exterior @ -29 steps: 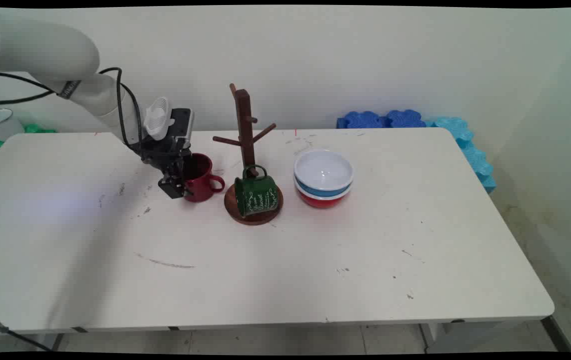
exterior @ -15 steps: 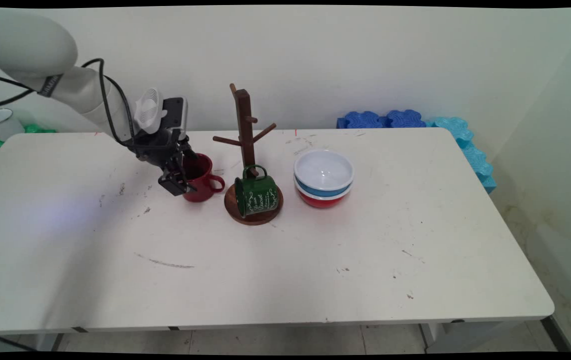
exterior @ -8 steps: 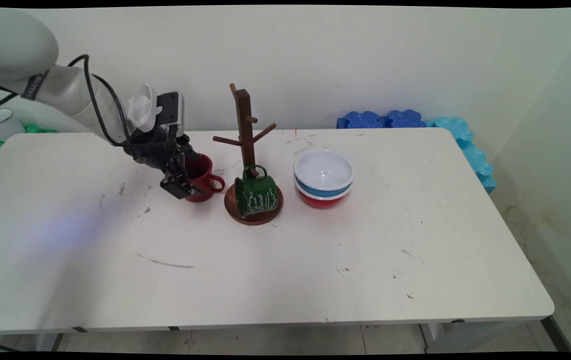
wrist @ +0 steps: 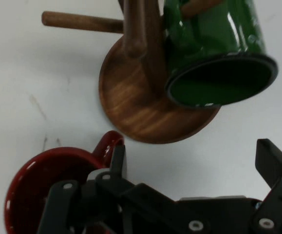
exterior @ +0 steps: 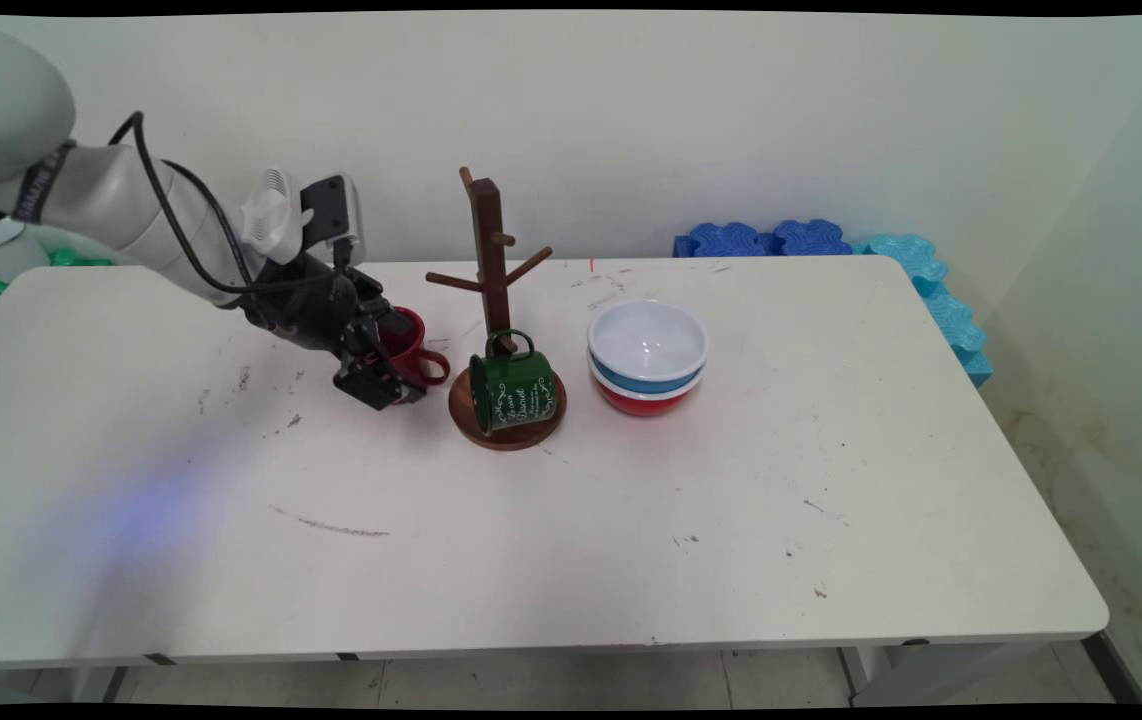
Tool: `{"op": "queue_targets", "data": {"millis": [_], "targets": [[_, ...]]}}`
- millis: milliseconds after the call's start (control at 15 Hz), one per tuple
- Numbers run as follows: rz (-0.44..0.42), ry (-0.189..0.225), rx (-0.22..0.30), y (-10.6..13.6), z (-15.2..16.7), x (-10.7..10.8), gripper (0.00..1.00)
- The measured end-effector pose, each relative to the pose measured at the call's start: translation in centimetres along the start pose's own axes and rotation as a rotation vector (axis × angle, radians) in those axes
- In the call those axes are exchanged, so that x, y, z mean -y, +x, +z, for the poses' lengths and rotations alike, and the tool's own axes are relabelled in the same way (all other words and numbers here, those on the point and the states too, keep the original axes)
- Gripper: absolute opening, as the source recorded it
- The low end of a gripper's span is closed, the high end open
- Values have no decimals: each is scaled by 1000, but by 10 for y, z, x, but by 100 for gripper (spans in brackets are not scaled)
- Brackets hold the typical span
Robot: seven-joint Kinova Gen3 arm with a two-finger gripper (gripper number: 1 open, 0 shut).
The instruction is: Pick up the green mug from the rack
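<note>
— What is the robot's black two-finger gripper up to?

— It is some way above the white table, right up against the shiny dark red mug. From where I stand, the mug sits at about 1 o'clock from the fingertips.

— Is it holding the mug?

— No. The fingers are spread wide, and in the hand view I see only bare table between them. One finger is right by the mug's rim, next to the handle. I cannot tell if it touches. The rest of the mug lies outside the gap, off to that finger's side.

— Where does the mug stand?

— On the table, toward the back left. At its 3 o'clock, just beside it, is the dark wooden mug tree with a round base.

— Is anything on the tree?

— A shiny green mug with white writing. It leans on the base, tipped over, with its handle on a low peg. In the hand view its open mouth faces the gripper.

— And further along?

— At 3 o'clock from the tree is a stack of three bowls, white on blue on red. Blue foam pieces lie at the back edge, by the wall.

— How is the white arm held?

— It comes in from the left and slopes down toward the tree. The hand tilts forward, so the fingers point down and to the right, toward 4 o'clock. Black cables loop over it.
</note>
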Motion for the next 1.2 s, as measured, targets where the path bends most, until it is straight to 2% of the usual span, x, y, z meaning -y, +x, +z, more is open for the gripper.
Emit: {"op": "queue_targets", "data": {"millis": [600,1200], "targets": [[-243,-7,-102,-11,-1,-25,100],[-461,-35,-184,-23,18,-43,100]]}}
